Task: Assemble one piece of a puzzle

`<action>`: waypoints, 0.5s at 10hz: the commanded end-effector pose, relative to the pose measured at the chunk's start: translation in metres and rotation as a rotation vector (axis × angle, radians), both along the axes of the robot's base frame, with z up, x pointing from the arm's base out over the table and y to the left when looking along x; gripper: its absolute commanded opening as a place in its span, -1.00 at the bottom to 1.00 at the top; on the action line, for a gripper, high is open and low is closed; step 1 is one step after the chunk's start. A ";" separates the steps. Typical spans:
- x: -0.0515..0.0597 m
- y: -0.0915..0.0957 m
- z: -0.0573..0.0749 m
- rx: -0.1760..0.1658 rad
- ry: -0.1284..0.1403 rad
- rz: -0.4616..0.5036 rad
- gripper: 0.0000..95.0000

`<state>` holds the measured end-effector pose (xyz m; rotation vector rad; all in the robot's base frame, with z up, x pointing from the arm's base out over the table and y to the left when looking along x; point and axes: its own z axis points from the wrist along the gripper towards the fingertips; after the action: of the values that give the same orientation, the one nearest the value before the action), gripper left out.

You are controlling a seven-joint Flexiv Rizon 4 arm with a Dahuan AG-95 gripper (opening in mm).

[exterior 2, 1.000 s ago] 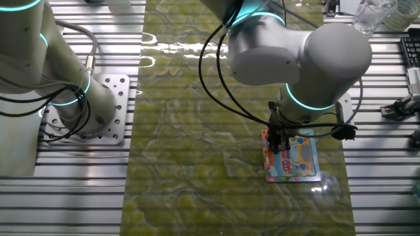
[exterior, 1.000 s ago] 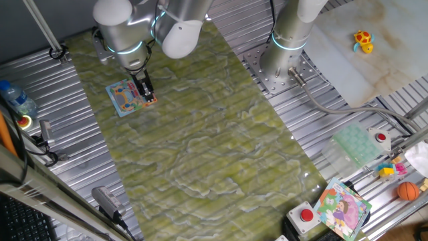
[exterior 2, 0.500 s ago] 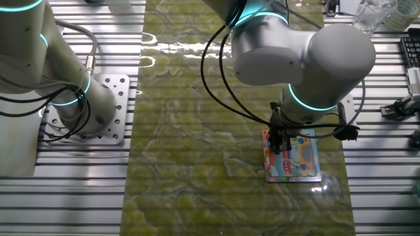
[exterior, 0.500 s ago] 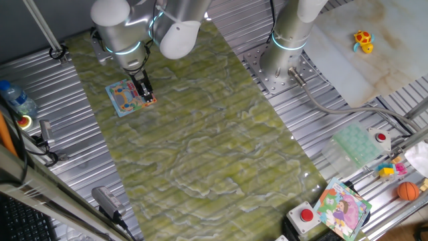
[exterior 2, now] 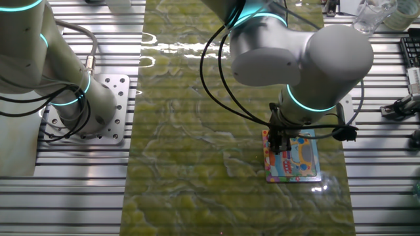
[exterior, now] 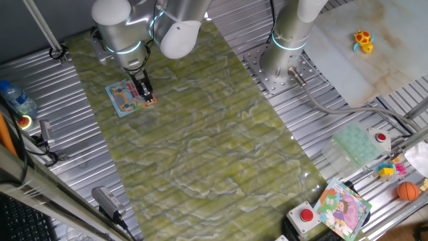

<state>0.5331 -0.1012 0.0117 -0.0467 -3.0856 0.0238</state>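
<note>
The puzzle [exterior: 127,97] is a small square board with a light-blue border and a colourful cartoon picture. It lies flat on the green mat, and it also shows in the other fixed view [exterior 2: 295,157]. My gripper [exterior: 144,94] points straight down with its tips on the board's right part. In the other fixed view the gripper [exterior 2: 281,145] stands over the board's left edge. The dark fingers stand close together. The piece does not show; anything between the fingertips is hidden by the fingers.
A second arm's base [exterior: 284,63] stands on the metal table right of the green mat [exterior: 200,147]. A larger colourful board with a purple figure [exterior: 342,207], a red button box [exterior: 306,217] and small toys lie at the lower right. A bottle [exterior: 17,97] is at the left.
</note>
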 end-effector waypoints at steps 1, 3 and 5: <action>0.001 0.000 0.000 -0.002 -0.003 0.006 0.20; 0.001 0.000 0.000 -0.003 -0.003 0.013 0.20; 0.000 0.001 0.005 -0.003 -0.005 0.032 0.20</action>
<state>0.5335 -0.1007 0.0152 0.0030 -3.0917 0.0303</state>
